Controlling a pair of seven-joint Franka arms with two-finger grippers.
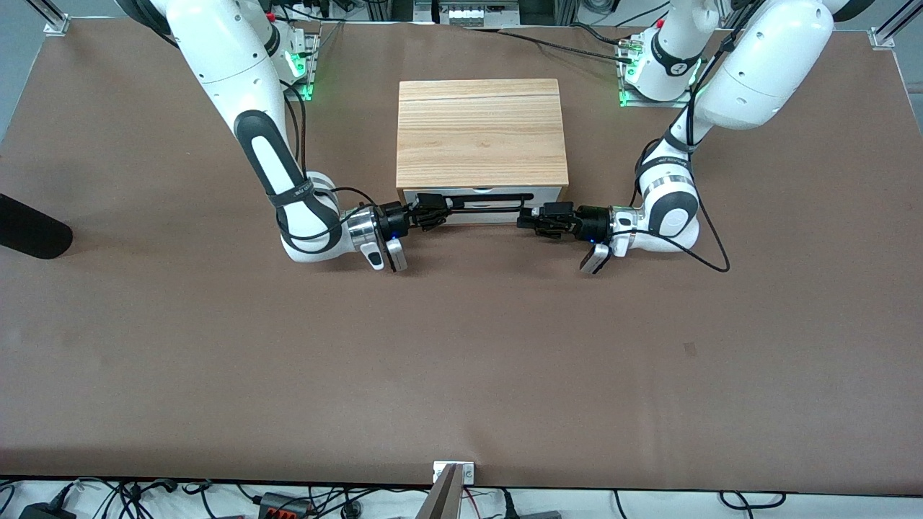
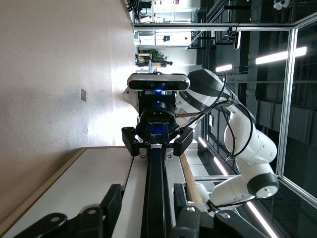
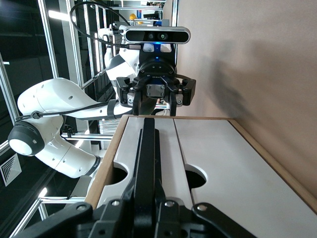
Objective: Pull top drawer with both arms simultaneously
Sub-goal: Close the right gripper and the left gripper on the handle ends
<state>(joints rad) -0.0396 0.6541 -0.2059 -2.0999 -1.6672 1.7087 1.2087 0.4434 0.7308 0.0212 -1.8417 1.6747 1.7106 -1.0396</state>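
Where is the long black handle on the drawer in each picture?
Front view: the black bar handle runs across the top drawer's white front, between both grippers.
Left wrist view: it runs up the middle.
Right wrist view: it runs up the middle.
Shared landmark: the white drawer front.

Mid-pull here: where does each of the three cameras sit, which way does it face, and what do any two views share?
Front view: high across the table, facing the bases; shows both arms, the cabinet and the top drawer.
Left wrist view: on the left arm's wrist, looking along the black bar handle toward the right gripper; the left gripper shows at the edge.
Right wrist view: on the right arm's wrist, looking along that handle toward the left gripper.
Shared: the wrist views face each other; each shows the other arm's gripper at the handle.
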